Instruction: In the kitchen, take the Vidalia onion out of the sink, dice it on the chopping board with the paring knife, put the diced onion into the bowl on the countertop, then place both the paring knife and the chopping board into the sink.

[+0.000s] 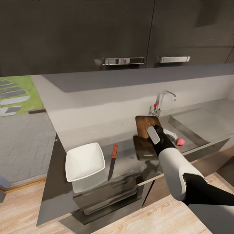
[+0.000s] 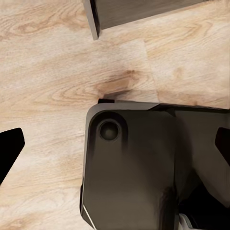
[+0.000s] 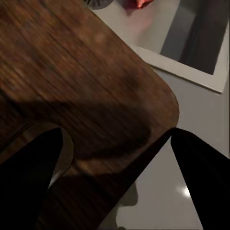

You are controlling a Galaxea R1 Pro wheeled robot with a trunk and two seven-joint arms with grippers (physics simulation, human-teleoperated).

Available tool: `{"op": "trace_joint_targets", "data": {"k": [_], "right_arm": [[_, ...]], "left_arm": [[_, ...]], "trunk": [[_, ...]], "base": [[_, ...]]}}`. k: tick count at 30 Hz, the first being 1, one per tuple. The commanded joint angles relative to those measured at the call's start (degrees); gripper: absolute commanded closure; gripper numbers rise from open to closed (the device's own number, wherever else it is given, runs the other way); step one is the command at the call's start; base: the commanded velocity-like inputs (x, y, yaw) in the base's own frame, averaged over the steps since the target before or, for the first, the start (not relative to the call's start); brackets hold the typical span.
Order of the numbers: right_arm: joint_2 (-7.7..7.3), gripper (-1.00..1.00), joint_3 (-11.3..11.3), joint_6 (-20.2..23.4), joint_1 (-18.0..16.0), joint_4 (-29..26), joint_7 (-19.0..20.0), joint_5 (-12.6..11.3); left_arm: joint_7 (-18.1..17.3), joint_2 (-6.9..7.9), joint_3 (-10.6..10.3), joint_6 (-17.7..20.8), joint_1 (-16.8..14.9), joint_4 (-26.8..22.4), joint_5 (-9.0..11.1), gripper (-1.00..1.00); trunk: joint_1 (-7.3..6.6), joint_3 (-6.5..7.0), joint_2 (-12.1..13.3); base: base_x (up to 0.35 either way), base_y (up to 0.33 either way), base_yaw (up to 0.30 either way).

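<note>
My right gripper (image 1: pixel 152 129) is shut on the dark brown chopping board (image 1: pixel 144 123), which is held tilted up off the countertop (image 1: pixel 125 152) just left of the sink (image 1: pixel 191 133). Up close, the gripper (image 3: pixel 117 132) straddles the board (image 3: pixel 86 72), one finger at its handle slot and the other at its edge. The pinkish-red Vidalia onion (image 1: pixel 180 141) lies in the sink, and its edge (image 3: pixel 139 3) shows beyond the board. The paring knife (image 1: pixel 112 162) lies flat beside the white bowl (image 1: pixel 85 161). My left gripper (image 2: pixel 120 139) hangs open above the floor.
A chrome tap (image 1: pixel 162 100) with a red-tipped knob stands behind the sink basin (image 3: pixel 199 33). Dark wall cabinets (image 1: pixel 123 32) hang overhead. In the left wrist view, the robot's dark base (image 2: pixel 143 167) stands on the wooden floor (image 2: pixel 48 72).
</note>
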Motion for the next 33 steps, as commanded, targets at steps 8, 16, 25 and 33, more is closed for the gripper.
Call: {"op": "trace_joint_targets", "data": {"k": [8, 16, 25, 33], "right_arm": [[0.18, 1.0, 0.1, 3.9, 0.0, -5.4, -0.2, 0.1], [0.31, 1.0, 0.1, 7.6, 0.0, -7.3, 0.2, 0.1], [0.19, 1.0, 0.3, 7.8, 0.0, -7.3, 0.6, 0.1], [-0.16, 1.0, 0.3, 7.9, 0.0, -6.3, 4.8, 1.2]], "left_arm": [[-0.1, -0.07, 0.1, -0.1, 0.0, 0.0, 0.2, -1.0], [0.0, -0.07, 0.1, -0.1, 0.0, 0.1, 0.2, -1.0], [0.0, -0.07, 0.1, -0.1, 0.0, 0.6, 0.2, -1.0], [-0.1, -0.07, 0.1, -0.1, 0.0, 1.2, 0.2, -1.0]], "trunk": [[0.03, 0.66, -0.1], [0.03, 1.39, -0.1], [0.03, 1.82, -0.1], [0.03, 1.84, -0.1]], "base": [[0.0, -0.035, 0.0], [0.0, -0.012, 0.005], [0.0, -0.041, 0.028], [0.0, -0.031, 0.001]]}}
